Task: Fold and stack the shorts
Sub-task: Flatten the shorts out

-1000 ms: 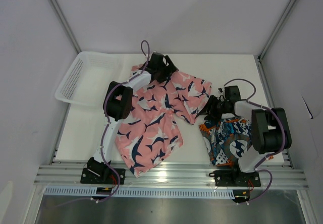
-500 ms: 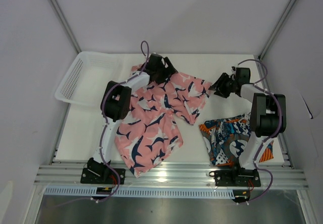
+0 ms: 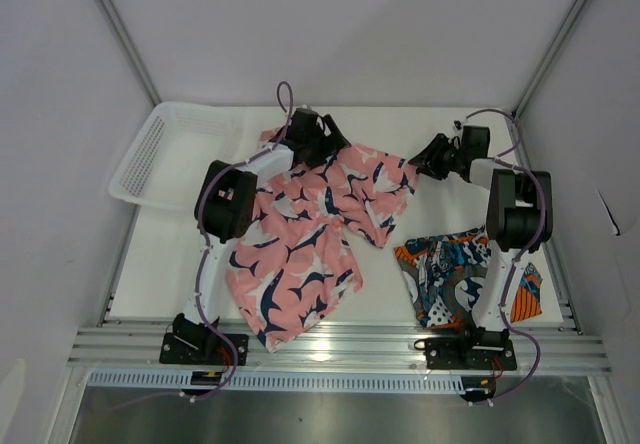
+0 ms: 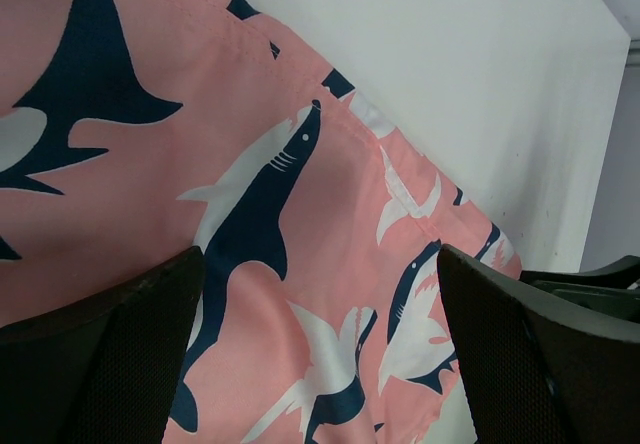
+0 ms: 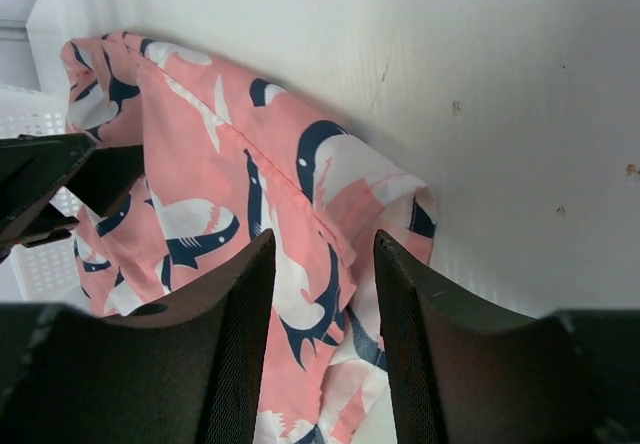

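Observation:
The pink shorts (image 3: 310, 229) with navy-and-white sharks lie spread across the middle of the table. My left gripper (image 3: 326, 144) is low over their far edge, wide open, and pink fabric (image 4: 300, 264) shows between its fingers (image 4: 100, 354). My right gripper (image 3: 428, 158) is at the shorts' far right corner. It is open, and the folded corner (image 5: 330, 214) lies in the gap between the jaws, not clamped. The printed blue, orange and white shorts (image 3: 450, 274) lie crumpled beside the right arm's base.
A white mesh basket (image 3: 165, 154) stands at the back left. The back wall and side frame posts are close behind both grippers. The left gripper (image 5: 50, 179) shows at the left edge of the right wrist view.
My right gripper swung away from the printed shorts to the far right corner of the pink shorts, and its jaws narrowed a little. The left gripper stayed put.

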Motion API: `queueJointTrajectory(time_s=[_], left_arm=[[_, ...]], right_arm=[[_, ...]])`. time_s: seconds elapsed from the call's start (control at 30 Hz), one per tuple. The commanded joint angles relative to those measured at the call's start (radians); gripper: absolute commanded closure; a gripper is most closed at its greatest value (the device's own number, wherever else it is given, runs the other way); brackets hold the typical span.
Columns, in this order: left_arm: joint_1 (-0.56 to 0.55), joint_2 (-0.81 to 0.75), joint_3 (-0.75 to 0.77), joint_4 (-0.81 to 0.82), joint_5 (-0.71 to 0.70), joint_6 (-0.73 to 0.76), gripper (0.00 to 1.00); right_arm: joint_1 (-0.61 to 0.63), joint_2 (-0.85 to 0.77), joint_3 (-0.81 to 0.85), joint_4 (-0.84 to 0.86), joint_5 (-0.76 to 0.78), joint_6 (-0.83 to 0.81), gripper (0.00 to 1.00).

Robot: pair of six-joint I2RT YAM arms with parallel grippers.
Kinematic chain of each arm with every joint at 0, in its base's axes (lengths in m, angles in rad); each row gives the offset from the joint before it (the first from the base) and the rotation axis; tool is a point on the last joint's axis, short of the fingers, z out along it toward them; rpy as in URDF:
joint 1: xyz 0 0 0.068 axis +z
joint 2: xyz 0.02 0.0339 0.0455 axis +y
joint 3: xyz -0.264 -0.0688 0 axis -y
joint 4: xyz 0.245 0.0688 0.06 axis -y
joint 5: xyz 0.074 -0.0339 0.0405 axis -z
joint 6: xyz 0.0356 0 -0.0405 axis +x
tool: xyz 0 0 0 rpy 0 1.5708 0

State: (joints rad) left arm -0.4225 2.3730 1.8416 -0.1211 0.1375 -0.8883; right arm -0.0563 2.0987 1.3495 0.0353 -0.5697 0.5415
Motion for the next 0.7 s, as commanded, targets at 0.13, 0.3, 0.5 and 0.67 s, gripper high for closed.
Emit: queueJointTrajectory(time_s=[0.13, 0.3, 0.5, 0.67], left_arm=[[0.007, -0.075, -0.004, 0.028, 0.014, 0.028, 0.01], [0.007, -0.074, -0.005, 0.026, 0.014, 0.028, 0.01], [0.007, -0.074, -0.004, 0.028, 0.014, 0.029, 0.01], [0.007, -0.072, -0.002, 0.028, 0.016, 0.029, 0.01]], right_arm=[[0.01, 0.021, 0.016, 0.051, -0.022, -0.008, 0.54], [0.026, 0.023, 0.017, 0.048, -0.012, -0.017, 0.57], [0.038, 0.032, 0.028, 0.025, -0.009, -0.023, 0.62], [0.047, 0.023, 0.022, -0.006, 0.017, -0.025, 0.64]])
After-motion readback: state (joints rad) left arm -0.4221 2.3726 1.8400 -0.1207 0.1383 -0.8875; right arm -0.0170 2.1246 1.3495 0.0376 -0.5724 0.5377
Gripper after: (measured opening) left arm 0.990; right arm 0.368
